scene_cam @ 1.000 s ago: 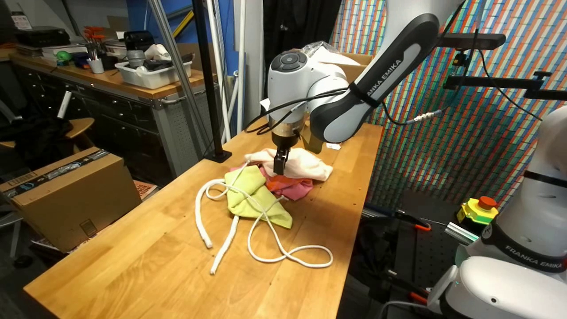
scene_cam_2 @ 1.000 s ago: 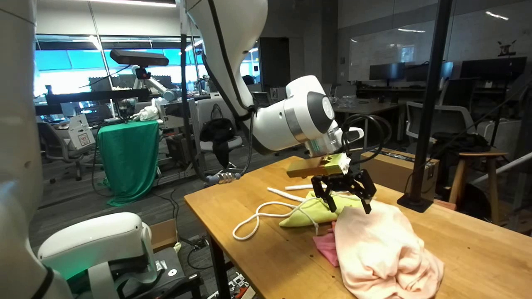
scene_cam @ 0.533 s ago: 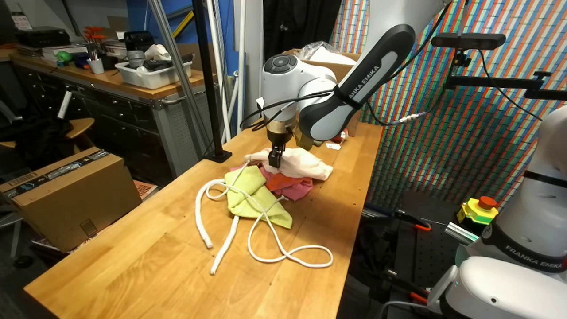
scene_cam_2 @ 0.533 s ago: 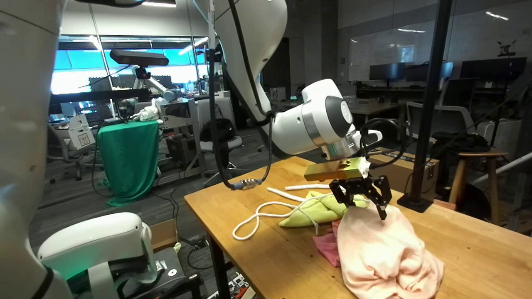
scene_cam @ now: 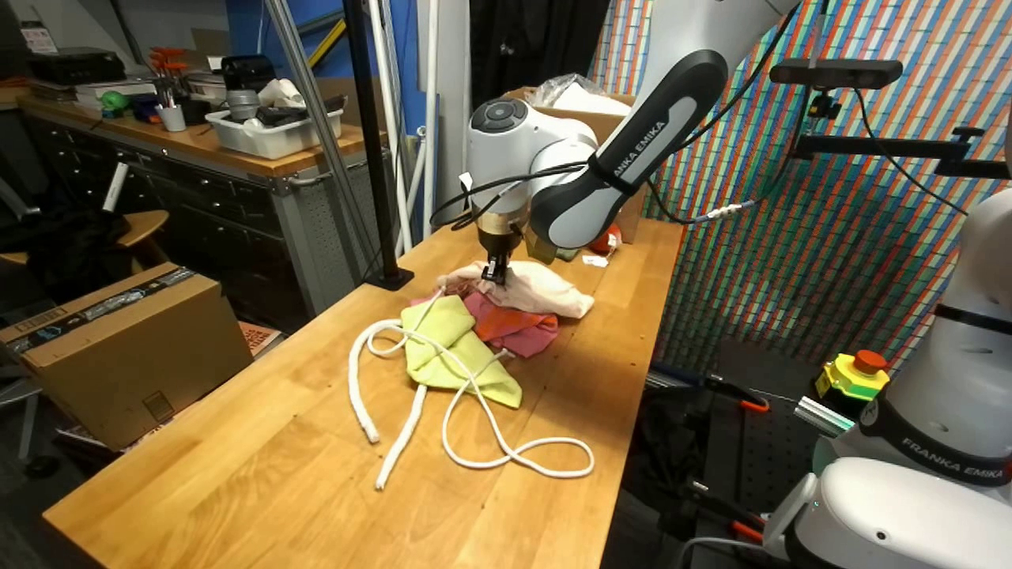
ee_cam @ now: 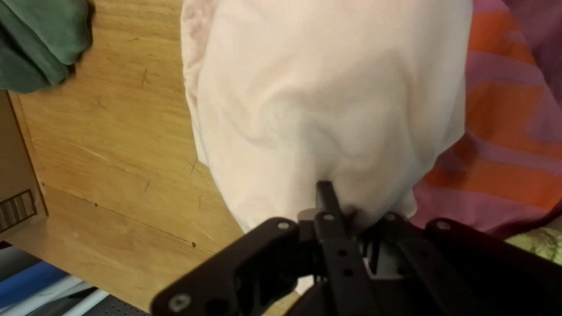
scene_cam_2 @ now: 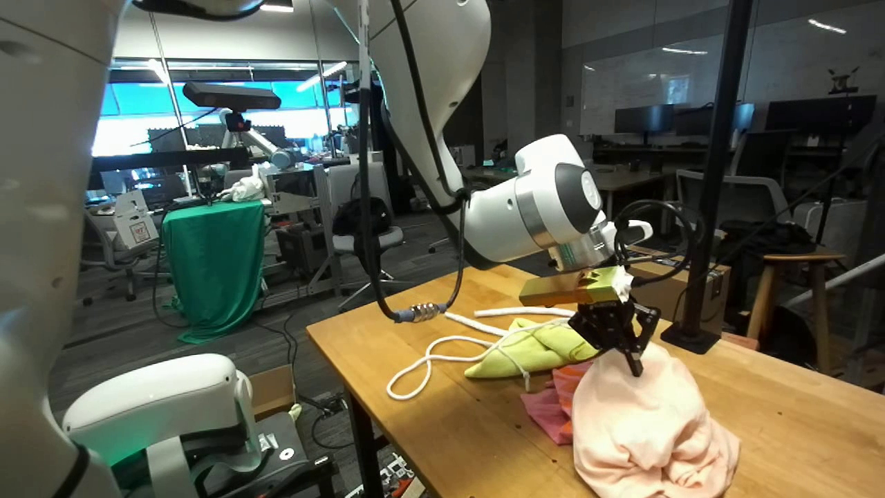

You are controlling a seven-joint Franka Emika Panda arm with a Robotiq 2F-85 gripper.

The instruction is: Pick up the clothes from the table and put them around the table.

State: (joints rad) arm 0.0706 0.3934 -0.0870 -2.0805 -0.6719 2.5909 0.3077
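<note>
Gripper (scene_cam: 495, 274) pinching cream-white cloth (scene_cam_2: 653, 429) on desk (scene_cam: 316, 474)

The arm (scene_cam: 664, 130) bends over the desk with the gripper pointing downward. Its two fingers (ee_cam: 326, 196) are pressed near to each other, and in the wrist view a small fold of the cream-white cloth is caught between them. How deep this fold goes in, one cannot tell, because the fabric hides one fingertip. The cream-white cloth rises to a peak at the gripper, while its lower part rests on the desk in wrinkles.

Partly under the cream-white cloth lies the pink-red cloth (scene_cam: 518, 330), which carries orange stripes. Just beside it is the yellow-green cloth (scene_cam: 465, 345), folded loosely. All three pieces are on the desk. A thick white rope (scene_cam: 354, 387) comes out from under the yellow-green cloth, with two ends on the bare wood. A thin white cord (scene_cam: 557, 474) runs over the same cloth and makes a loop on the desk.

The wrist view shows also a dark green fabric (ee_cam: 57, 35), which lies near a cardboard box (ee_cam: 17, 162); bare wood separates it from the cream-white cloth. At the edge of the desk stands a black post (scene_cam: 370, 142), seen in both exterior views.
</note>
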